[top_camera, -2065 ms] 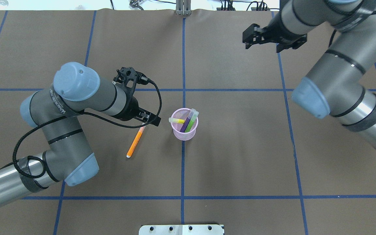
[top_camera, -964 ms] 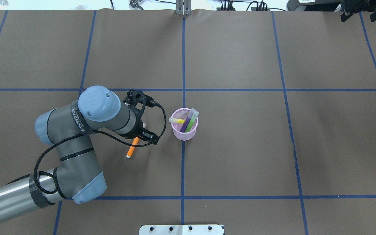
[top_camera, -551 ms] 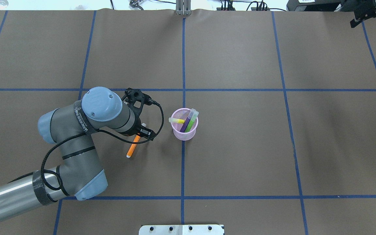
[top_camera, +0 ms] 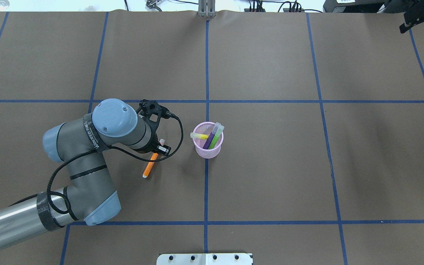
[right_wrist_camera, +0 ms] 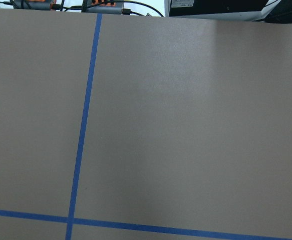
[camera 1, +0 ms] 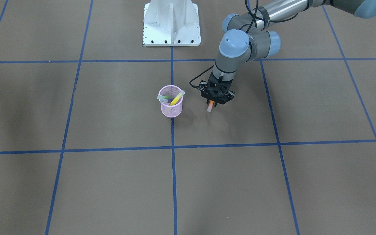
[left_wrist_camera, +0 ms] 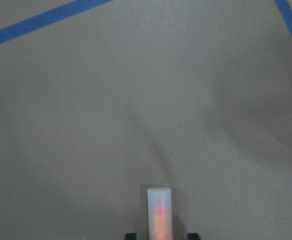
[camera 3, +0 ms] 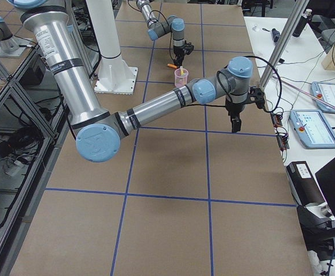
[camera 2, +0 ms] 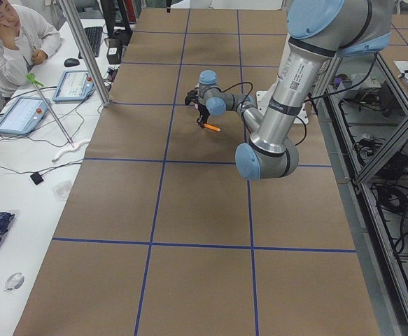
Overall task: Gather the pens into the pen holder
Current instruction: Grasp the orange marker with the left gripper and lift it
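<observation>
The pink mesh pen holder (top_camera: 207, 147) stands at the table's middle, also in the front view (camera 1: 171, 107). It holds the yellow pen (top_camera: 199, 135), the purple pen (top_camera: 210, 139) and the green pen (top_camera: 217, 137). The orange pen (top_camera: 148, 167) lies flat on the table left of the holder. My left gripper (top_camera: 159, 148) is low over its capped end, closing, with a fingertip on either side of the pale cap (left_wrist_camera: 159, 210), not touching it. My right gripper (top_camera: 420, 22) is open and empty at the far right corner.
Brown paper with blue tape grid lines (top_camera: 207, 66) covers the table. The robot's white base plate (camera 1: 171, 23) is at the near edge. A black box (right_wrist_camera: 216, 6) sits past the far right edge. An operator (camera 2: 11, 42) sits beyond the far edge.
My left gripper has moved back along the orange pen and come down over its capped end. The pen has not moved. My right arm has pulled away to the far right corner.
</observation>
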Controlling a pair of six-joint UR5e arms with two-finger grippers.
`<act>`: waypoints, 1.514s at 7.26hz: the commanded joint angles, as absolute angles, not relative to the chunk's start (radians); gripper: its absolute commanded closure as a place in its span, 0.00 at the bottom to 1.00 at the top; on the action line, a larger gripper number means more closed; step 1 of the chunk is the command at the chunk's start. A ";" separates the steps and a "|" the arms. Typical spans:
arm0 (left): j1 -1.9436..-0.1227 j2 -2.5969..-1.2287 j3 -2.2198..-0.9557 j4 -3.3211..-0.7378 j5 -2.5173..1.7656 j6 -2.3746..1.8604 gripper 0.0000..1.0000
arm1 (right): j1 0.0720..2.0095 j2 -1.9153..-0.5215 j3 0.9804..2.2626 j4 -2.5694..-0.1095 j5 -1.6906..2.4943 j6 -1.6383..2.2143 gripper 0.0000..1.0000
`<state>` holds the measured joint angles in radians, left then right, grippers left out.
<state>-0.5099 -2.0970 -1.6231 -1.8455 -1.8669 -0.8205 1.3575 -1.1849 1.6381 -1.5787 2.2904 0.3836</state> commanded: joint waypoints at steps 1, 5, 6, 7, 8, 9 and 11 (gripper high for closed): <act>-0.511 -2.092 -1.621 -1.845 -1.867 -0.822 0.68 | 1.358 -1.187 1.638 -1.578 2.290 0.383 0.00; -0.511 -2.094 -1.631 -1.845 -1.865 -0.842 1.00 | 1.358 -1.187 1.638 -1.578 2.290 0.383 0.00; -0.518 -2.095 -1.640 -1.847 -1.865 -0.839 1.00 | 1.359 -1.187 1.638 -1.578 2.290 0.383 0.00; -0.559 -2.097 -1.678 -1.851 -1.867 -0.815 1.00 | 1.362 -1.186 1.638 -1.578 2.290 0.383 0.00; -0.587 -2.105 -1.753 -1.859 -1.868 -0.739 1.00 | 1.364 -1.186 1.637 -1.578 2.290 0.383 0.00; -0.595 -2.118 -1.791 -1.953 -1.867 -0.709 1.00 | 1.364 -1.186 1.638 -1.578 2.290 0.383 0.00; -0.591 -2.132 -1.751 -2.292 -1.867 -0.716 1.00 | 1.365 -1.186 1.638 -1.575 2.290 0.383 0.00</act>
<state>-0.5910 -2.1228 -1.7683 -2.0982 -1.8670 -0.7206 1.3641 -1.1858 1.6380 -1.5771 2.2902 0.3835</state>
